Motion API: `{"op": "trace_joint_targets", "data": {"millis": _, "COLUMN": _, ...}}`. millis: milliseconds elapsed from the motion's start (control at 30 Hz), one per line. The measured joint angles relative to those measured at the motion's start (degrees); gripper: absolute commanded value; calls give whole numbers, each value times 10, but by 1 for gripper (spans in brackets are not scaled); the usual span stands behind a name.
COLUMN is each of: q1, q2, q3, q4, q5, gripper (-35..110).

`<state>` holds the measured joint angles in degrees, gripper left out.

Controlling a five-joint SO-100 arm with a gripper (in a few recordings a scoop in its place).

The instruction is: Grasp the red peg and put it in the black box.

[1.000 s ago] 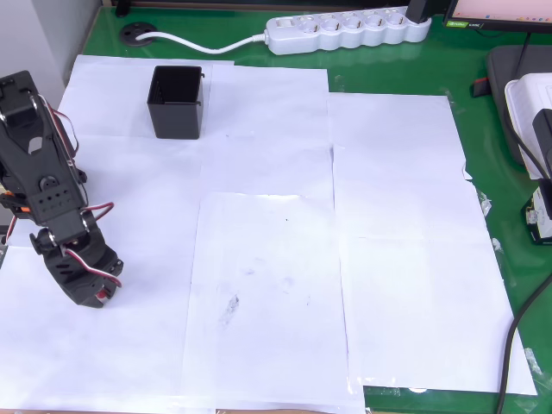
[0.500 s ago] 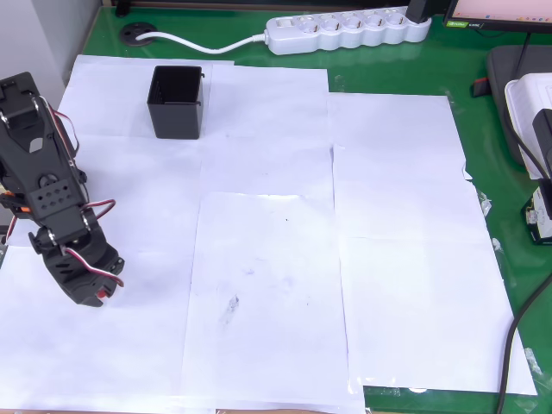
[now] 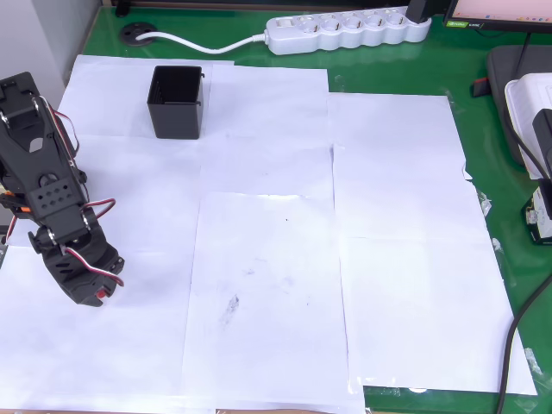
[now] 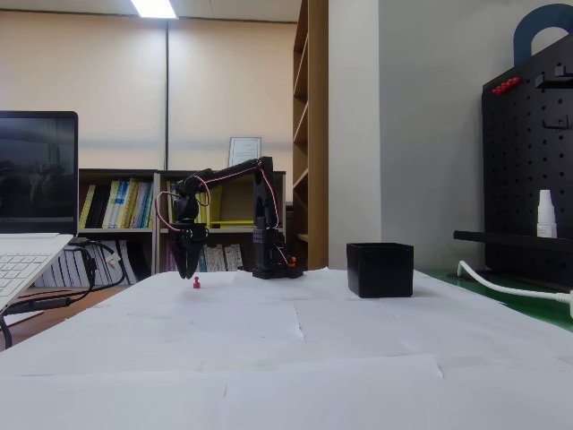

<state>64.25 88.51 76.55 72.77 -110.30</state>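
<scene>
From where the fixed view stands at table height, the nearest thing is the spread of white paper sheets [image 4: 295, 358] covering the table, running off toward the back. At about nine o'clock sits the corner of an open laptop [image 4: 31, 228], its dark screen upright and its pale keyboard sloping toward the sheets.

Farther in, at about two o'clock from the middle of the paper, the black box [image 4: 380, 269] stands upright on the sheets, its mouth open to the ceiling. From above, the same box [image 3: 177, 102] sits near the upper left of the paper, at roughly eleven o'clock, and its inside looks dark.

Beyond that, at ten o'clock in the fixed view, the red peg [image 4: 196, 284] rests on the paper, a tiny red dot standing by itself. The gripper [image 4: 184, 266] hangs just above it and a shade to its left, tips pointing down, not touching the peg. Whether the fingers are parted or pressed together I cannot tell; they blur into one dark shape. In the overhead view the gripper [image 3: 97, 296] is at the left edge of the sheets, at about eight o'clock, well apart from the box, with a speck of red beside its tip.

Farthest back, a white power strip [image 3: 349, 30] lies on the green table [image 3: 509, 172] at about one o'clock.
</scene>
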Motion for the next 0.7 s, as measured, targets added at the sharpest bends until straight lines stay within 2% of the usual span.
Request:
{"op": "trace_joint_targets", "data": {"millis": 200, "q1": -14, "q2": 0, "q3": 97, "q4": 134, "q5": 4, "gripper": 0}}
{"op": "trace_joint_targets", "data": {"millis": 400, "q1": -21, "q2": 0, "q3": 116, "q4": 151, "q5": 22, "gripper": 0}}
{"op": "trace_joint_targets", "data": {"millis": 700, "q1": -15, "q2": -7, "q3": 215, "q4": 272, "q5": 22, "gripper": 0}}
